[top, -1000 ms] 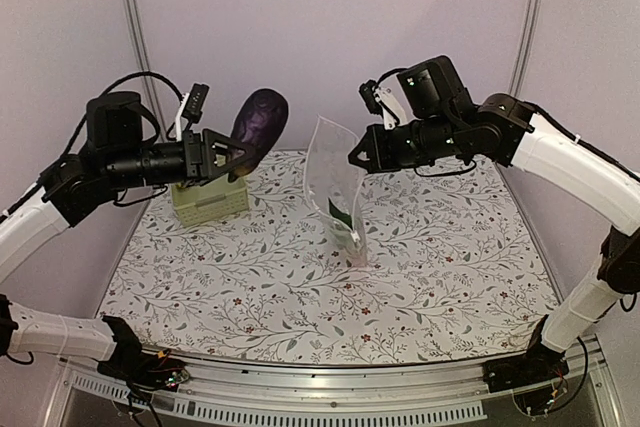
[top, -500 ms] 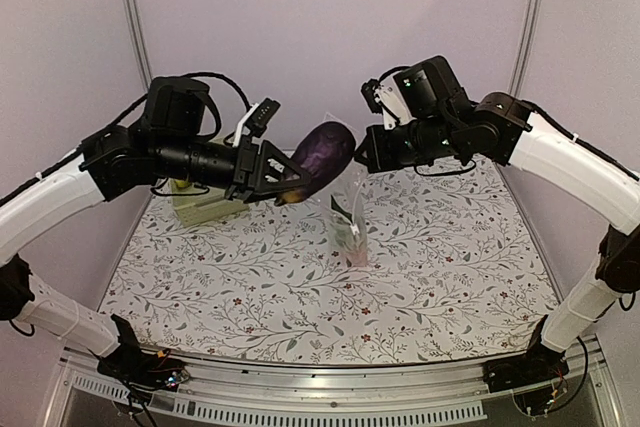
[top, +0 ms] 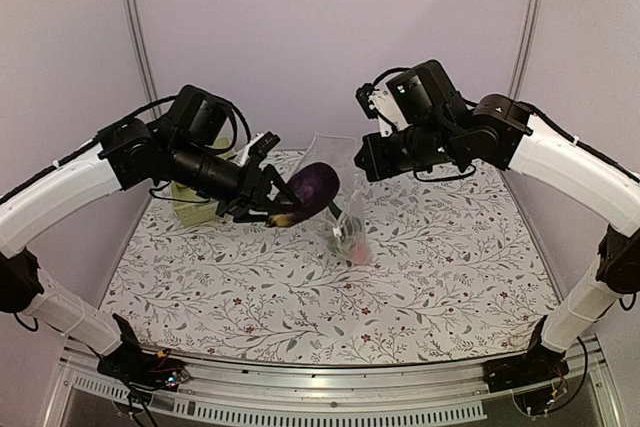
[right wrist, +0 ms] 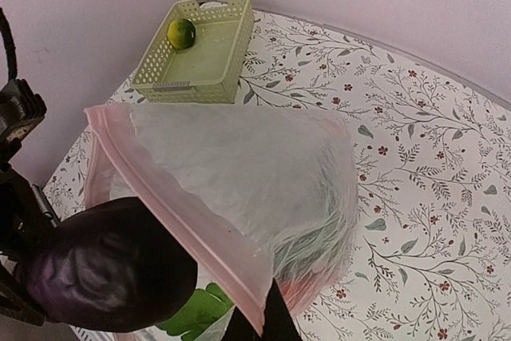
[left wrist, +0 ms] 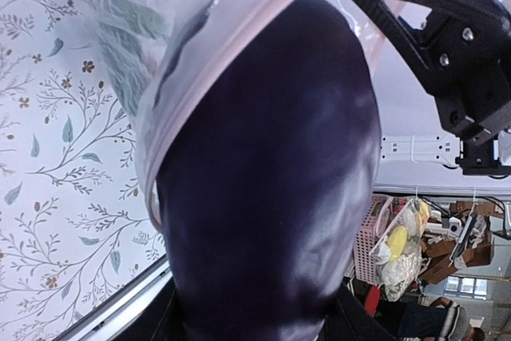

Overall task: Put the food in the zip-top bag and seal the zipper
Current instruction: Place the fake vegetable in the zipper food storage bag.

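My left gripper [top: 272, 207] is shut on the dark purple eggplant [top: 314, 187] and holds its tip at the open mouth of the clear zip-top bag [top: 342, 209]. The eggplant fills the left wrist view [left wrist: 271, 181], with the pink zipper [left wrist: 209, 69] draped over it. My right gripper [top: 362, 161] is shut on the bag's mouth edge and holds it up. The right wrist view shows the zipper [right wrist: 177, 215], the eggplant [right wrist: 104, 269] under it, a green piece [right wrist: 193, 315] and something red [right wrist: 319, 289] inside the bag.
The pale green slotted basket [right wrist: 204, 53] stands at the back left with one round green piece [right wrist: 181, 33] in it. In the top view the basket [top: 192, 209] is mostly hidden behind my left arm. Walls close off the back and sides.
My left arm has swung right and down, carrying the eggplant from near the basket to the bag's mouth. The right gripper has kept its hold, and the bag's mouth has tilted toward the eggplant.
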You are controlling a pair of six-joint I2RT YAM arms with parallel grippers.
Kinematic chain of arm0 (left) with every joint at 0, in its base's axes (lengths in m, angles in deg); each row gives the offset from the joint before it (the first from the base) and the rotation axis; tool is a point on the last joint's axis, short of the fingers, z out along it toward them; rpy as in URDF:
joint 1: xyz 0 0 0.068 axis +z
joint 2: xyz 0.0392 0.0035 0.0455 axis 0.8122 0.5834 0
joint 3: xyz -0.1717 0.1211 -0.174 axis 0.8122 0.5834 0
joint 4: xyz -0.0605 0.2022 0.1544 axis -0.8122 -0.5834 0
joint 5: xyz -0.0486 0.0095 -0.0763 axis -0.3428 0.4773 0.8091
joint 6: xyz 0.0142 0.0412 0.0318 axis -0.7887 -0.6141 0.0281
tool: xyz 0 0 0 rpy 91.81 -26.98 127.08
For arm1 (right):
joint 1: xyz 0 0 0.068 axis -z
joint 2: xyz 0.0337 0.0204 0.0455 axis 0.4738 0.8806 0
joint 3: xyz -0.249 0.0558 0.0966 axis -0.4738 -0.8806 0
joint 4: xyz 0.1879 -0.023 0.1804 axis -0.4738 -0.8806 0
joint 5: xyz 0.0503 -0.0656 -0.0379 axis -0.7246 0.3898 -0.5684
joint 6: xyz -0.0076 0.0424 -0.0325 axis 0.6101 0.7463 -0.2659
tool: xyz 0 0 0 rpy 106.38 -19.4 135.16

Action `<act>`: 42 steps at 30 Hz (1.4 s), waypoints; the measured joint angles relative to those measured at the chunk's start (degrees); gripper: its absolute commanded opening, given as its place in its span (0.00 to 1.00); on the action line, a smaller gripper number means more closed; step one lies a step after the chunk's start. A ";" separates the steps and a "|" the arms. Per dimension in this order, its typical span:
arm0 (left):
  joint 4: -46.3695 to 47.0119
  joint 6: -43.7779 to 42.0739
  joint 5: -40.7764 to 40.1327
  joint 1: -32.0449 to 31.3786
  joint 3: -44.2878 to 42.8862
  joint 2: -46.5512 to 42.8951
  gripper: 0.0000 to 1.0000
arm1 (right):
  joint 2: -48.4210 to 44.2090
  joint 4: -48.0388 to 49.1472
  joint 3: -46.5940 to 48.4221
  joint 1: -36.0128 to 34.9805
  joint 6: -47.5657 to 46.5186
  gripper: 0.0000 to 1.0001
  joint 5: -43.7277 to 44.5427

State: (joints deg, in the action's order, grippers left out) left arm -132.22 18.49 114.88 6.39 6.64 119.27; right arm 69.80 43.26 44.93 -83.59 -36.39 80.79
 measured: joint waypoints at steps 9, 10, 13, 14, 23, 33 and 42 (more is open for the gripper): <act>-1.49 1.81 0.61 2.95 -3.76 3.80 0.50 | 0.63 -2.32 1.64 -2.84 -2.73 0.00 2.78; -1.40 1.95 0.74 3.08 -4.46 4.26 0.53 | 0.83 -2.34 1.64 -2.97 -2.86 0.00 2.93; -1.20 2.69 1.66 3.30 -6.97 6.14 0.65 | 1.68 -2.34 1.64 -3.34 -3.17 0.00 3.30; -1.11 2.67 1.73 3.34 -7.50 6.69 0.70 | 1.90 -2.34 1.64 -3.45 -3.21 0.00 3.32; 0.26 3.37 2.23 4.35 -9.64 8.57 0.86 | 2.64 -2.62 1.64 -3.87 -3.17 0.00 3.26; 1.60 1.88 3.10 6.10 -10.19 7.19 0.87 | 2.64 -2.73 1.64 -3.89 -2.60 0.00 3.30; -0.04 -4.35 1.38 9.81 -13.46 1.33 0.88 | 2.64 -2.75 1.68 -3.89 -1.64 0.00 3.34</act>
State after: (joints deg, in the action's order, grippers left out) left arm -132.27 14.14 116.25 16.20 -6.83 120.60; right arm 72.44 40.51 46.61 -87.48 -38.03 84.14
